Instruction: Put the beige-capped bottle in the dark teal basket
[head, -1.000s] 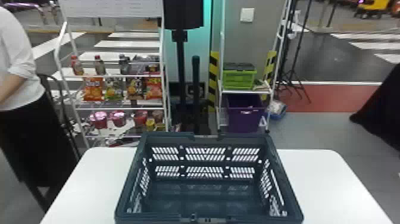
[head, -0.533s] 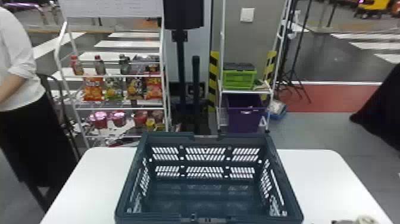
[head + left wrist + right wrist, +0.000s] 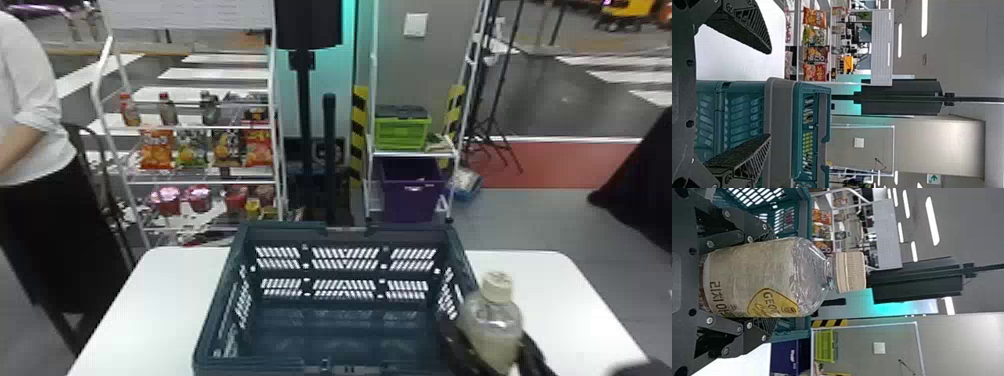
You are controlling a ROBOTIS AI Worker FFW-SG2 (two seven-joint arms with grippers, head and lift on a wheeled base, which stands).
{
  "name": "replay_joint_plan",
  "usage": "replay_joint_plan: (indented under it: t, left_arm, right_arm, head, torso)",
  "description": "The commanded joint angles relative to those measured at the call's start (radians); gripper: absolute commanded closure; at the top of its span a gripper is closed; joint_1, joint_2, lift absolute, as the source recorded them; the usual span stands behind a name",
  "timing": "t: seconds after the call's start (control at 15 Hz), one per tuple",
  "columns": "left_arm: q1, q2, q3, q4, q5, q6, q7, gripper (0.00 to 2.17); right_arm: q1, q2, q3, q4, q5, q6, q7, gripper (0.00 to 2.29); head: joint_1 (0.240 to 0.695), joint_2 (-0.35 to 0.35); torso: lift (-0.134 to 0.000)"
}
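1. The right hand (image 3: 770,278) clamps the bottle (image 3: 492,322), lower right of the head view, beside the basket (image 3: 285,228); crossing too low could knock its base.
2. A weak squeeze could drop it.
3. The left hand (image 3: 770,93) gapes.

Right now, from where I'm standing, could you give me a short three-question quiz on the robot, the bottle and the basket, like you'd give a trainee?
1. Which of the robot's two tools holds the bottle?
2. True or false: the left tool is open.
3. Fill in the blank: the basket stands on a white ____.

Key:
1. The right tool.
2. True.
3. Table.
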Motion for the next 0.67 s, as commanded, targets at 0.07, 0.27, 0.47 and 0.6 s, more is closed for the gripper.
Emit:
replay_joint_plan:
  t: [0.07, 0.27, 0.47, 0.6]
  left_arm:
    - [-0.009, 0.013, 0.005, 0.009, 0.022, -0.005, -0.002, 0.13]
    - [-0.021, 0.013, 0.006, 0.028, 0.034, -0.011, -0.003, 0.12]
    - [-0.035, 0.013, 0.006, 0.048, 0.046, -0.017, -0.005, 0.12]
    - [-0.044, 0.011, 0.002, 0.057, 0.048, -0.014, -0.003, 0.12]
  right_arm:
    - [-0.231, -0.025, 0.131, 0.009, 0.024, 0.407, -0.104, 2.29]
    - [-0.416, -0.015, 0.183, 0.086, 0.018, 0.625, -0.143, 2.29]
    - [-0.574, 0.000, 0.223, 0.190, 0.006, 0.809, -0.173, 2.29]
    - [-0.671, 0.001, 0.225, 0.276, -0.003, 0.947, -0.173, 2.29]
  head:
    - [0.499, 0.000]
    - [0.499, 0.000]
    - [0.499, 0.000]
    - [0.499, 0.000]
  torso:
    - [0.000]
    - [0.000]
    - [0.000]
    - [0.000]
